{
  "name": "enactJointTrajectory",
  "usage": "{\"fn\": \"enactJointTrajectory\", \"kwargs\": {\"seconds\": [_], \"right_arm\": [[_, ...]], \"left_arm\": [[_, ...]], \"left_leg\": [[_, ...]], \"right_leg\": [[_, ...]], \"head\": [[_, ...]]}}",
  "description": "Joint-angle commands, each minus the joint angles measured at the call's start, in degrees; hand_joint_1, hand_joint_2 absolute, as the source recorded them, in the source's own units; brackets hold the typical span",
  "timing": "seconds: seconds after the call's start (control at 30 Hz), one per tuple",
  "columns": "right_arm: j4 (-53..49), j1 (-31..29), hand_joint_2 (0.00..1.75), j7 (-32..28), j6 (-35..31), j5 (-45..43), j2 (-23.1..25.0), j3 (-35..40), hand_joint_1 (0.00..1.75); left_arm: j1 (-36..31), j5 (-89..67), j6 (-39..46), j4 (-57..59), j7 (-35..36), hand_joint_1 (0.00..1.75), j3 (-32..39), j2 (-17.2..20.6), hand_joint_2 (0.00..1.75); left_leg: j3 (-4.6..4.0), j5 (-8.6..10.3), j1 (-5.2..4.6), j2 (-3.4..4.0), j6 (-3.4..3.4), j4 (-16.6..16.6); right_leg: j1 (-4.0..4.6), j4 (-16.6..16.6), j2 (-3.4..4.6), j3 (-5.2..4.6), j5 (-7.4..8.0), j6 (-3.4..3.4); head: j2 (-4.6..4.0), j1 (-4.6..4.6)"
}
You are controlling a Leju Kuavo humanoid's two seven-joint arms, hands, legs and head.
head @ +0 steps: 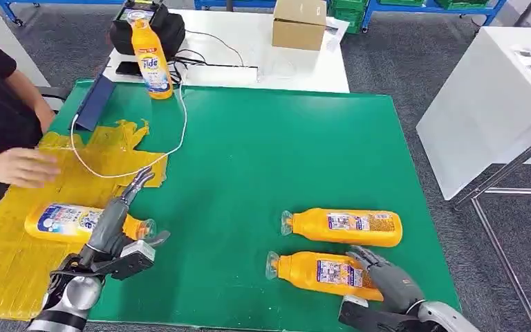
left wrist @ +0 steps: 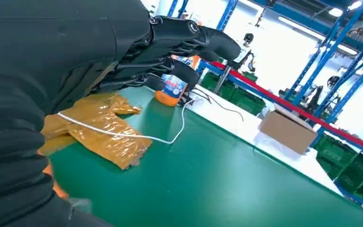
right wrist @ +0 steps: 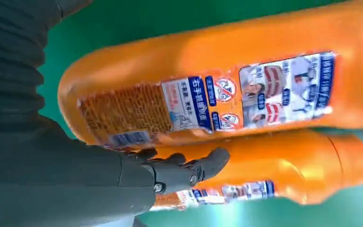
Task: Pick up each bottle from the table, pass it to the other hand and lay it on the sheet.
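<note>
Near the mat's [head: 263,159] front edge, our right hand [head: 387,280] curls over the nearer bottle [head: 321,272], grip uncertain; our left hand [head: 114,221], fingers spread, hovers over the sheet's [head: 14,263] bottle [head: 69,221].

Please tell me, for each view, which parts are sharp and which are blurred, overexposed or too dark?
Head view: evenly lit and sharp, the green mat clear. Left wrist view: the left hand close to the lens is very dark, and the bright hall behind is washed out. Right wrist view: the nearest bottle is fairly sharp, its label's large characters readable; the right hand is dark.
</note>
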Motion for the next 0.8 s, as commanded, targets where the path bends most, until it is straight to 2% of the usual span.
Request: {"fn": "enactJointTrajectory", "kwargs": {"seconds": [0.03,0.07,0.1,0.13,0.2,0.33,0.37,0.53,0.6,0.63,0.67,0.7,0.73,0.77,0.8], "right_arm": [[11.6,-3.1,1.75,6.6,3.2,0.0,-0.1,11.6,0.00],[15.3,-4.4,1.75,8.0,2.2,2.1,1.3,14.8,0.38],[18.0,-5.7,1.75,8.8,1.5,3.1,2.5,17.1,1.50],[19.9,-6.3,1.75,9.2,1.2,3.2,3.3,18.7,1.75],[24.2,-7.8,1.75,9.5,0.6,2.3,4.5,22.0,1.75],[24.8,-7.6,1.75,9.6,0.2,2.2,4.3,23.2,1.75],[24.5,-8.2,1.75,10.2,0.5,2.0,3.5,24.8,1.75],[25.9,-10.3,1.75,13.0,0.0,0.5,2.8,30.6,1.75],[25.6,-10.3,1.75,13.1,-2.7,-1.8,2.4,31.4,1.75],[25.1,-10.0,1.75,11.7,-5.6,-4.8,3.1,29.7,1.75],[23.8,-10.0,1.75,8.2,-8.7,-8.8,4.2,27.6,1.75],[22.3,-9.7,1.75,4.8,-11.2,-12.4,5.1,25.3,1.75],[18.1,-8.2,1.75,-6.6,-17.4,-20.3,9.1,18.5,1.75],[11.8,-7.4,1.75,-9.7,-17.8,-23.1,13.3,13.3,1.75],[5.9,-6.5,1.75,-11.2,-15.6,-24.7,17.2,8.9,1.75]], "left_arm": [[-7.0,2.1,-1.7,6.7,0.0,0.00,-3.2,-2.7,1.75],[-7.8,2.3,-1.7,7.6,0.1,0.00,-3.9,-3.0,1.75],[-8.2,2.6,-1.7,7.9,0.2,0.00,-4.2,-3.1,1.75],[-8.4,2.8,-1.8,8.1,0.2,0.00,-4.6,-3.2,1.75],[-9.2,3.0,-2.0,8.6,0.2,0.00,-5.6,-3.4,1.75],[-9.2,3.1,-1.9,8.6,0.2,0.00,-6.1,-3.7,1.75],[-9.3,4.1,-2.2,8.7,0.1,0.00,-6.1,-3.7,1.75],[-9.2,7.4,-4.4,7.5,0.1,0.00,-6.6,-3.9,1.75],[-8.9,11.2,-7.2,6.6,0.2,0.00,-5.8,-4.4,1.75],[-8.5,14.0,-9.4,5.9,0.7,0.00,-4.7,-4.8,1.75],[-7.6,18.2,-12.4,3.8,1.6,0.00,-2.9,-5.1,1.75],[-6.4,21.7,-15.0,1.9,2.7,0.00,-1.1,-5.2,1.75],[-3.6,31.0,-20.6,-1.1,5.5,0.00,3.1,-6.1,1.75],[0.6,37.6,-24.8,-6.8,7.8,0.00,6.4,-5.7,0.00],[4.0,42.9,-28.2,-11.0,9.5,0.00,8.8,-5.9,0.00]], "left_leg": [[0.17,0.02,0.02,-0.12,0.12,-0.1],[0.11,0.04,0.07,-0.12,0.08,-0.1],[0.25,0.09,0.07,-0.20,0.14,-0.2],[0.22,0.06,0.13,-0.12,0.07,-0.2],[0.39,0.14,0.11,-0.11,0.15,-0.3],[0.69,0.09,0.18,-0.14,0.14,-0.4],[0.78,-0.01,0.36,0.26,0.06,-0.2],[1.92,-0.65,0.76,1.05,-0.23,-0.2],[1.76,-0.38,0.65,0.81,-0.09,-0.4],[2.37,-0.78,0.84,1.20,-0.22,-0.1],[1.94,-0.54,0.80,1.05,-0.17,-0.2],[1.93,-0.46,0.75,0.99,-0.12,-0.3],[2.15,-0.77,0.93,1.34,-0.25,0.0],[2.06,-0.72,0.87,1.27,-0.24,-0.1],[2.48,-0.99,0.98,1.68,-0.32,0.0]], "right_leg": [[0.08,-0.2,-0.21,0.28,-0.01,-0.27],[0.11,-0.2,-0.22,0.20,0.01,-0.20],[0.13,-0.3,-0.34,0.38,0.03,-0.34],[0.17,-0.3,-0.22,0.33,0.05,-0.23],[0.18,-0.5,-0.25,0.51,0.11,-0.40],[0.21,-0.5,-0.34,0.73,0.01,-0.44],[0.37,-0.5,-0.03,0.74,0.05,-0.36],[0.79,-0.7,0.91,1.54,0.05,-0.39],[0.73,-0.8,0.64,1.36,0.14,-0.63],[0.87,-0.7,1.09,1.89,-0.08,-0.56],[0.83,-0.7,0.90,1.47,0.08,-0.63],[0.79,-0.8,0.81,1.45,0.10,-0.70],[0.95,-0.6,1.21,1.60,-0.01,-0.74],[0.93,-0.6,1.12,1.50,0.02,-0.80],[1.05,-0.6,1.57,1.86,-0.03,-0.71]], "head": [[0.00,0.00],[0.00,0.00],[0.00,0.00],[0.00,0.02],[0.00,0.02],[0.00,0.02],[0.00,0.02],[0.00,0.02],[0.00,0.02],[0.00,0.02],[0.00,0.02],[0.00,0.04],[0.00,0.02],[0.00,0.02],[0.00,0.02]]}}
